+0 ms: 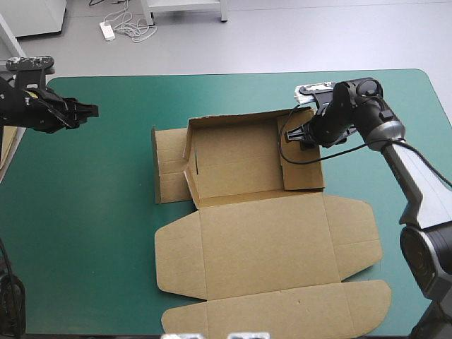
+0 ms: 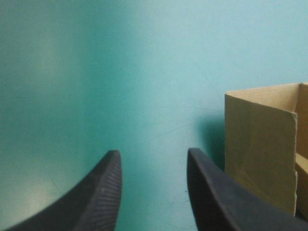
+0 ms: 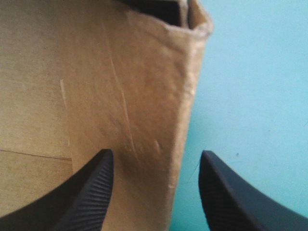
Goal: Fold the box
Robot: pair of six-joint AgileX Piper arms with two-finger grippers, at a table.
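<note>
Where the high view looks down, the brown box (image 1: 268, 233) lies at the middle of the worktop (image 1: 85, 233). Its far half is raised into a tray, and its lid panel and flaps lie flat toward the near edge. The left end effector (image 1: 88, 111) hangs well apart from it, toward the far left corner. The right end effector (image 1: 300, 135) is at the tray's right side wall (image 1: 304, 166).

Left wrist view: the fingers are parted and empty, with only the teal-green cover (image 2: 144, 72) between them. A raised corner of the box stands ahead and to one side.

Right wrist view: the fingers are parted astride the side wall, one over board, one over cover. They are not clamped.

Judgement: the board is light and stiff across its panels, bends only at the creases, and is liable to spring back. It is best taken by a wall's free upper edge with a moderate pinch, to avoid crushing.
</note>
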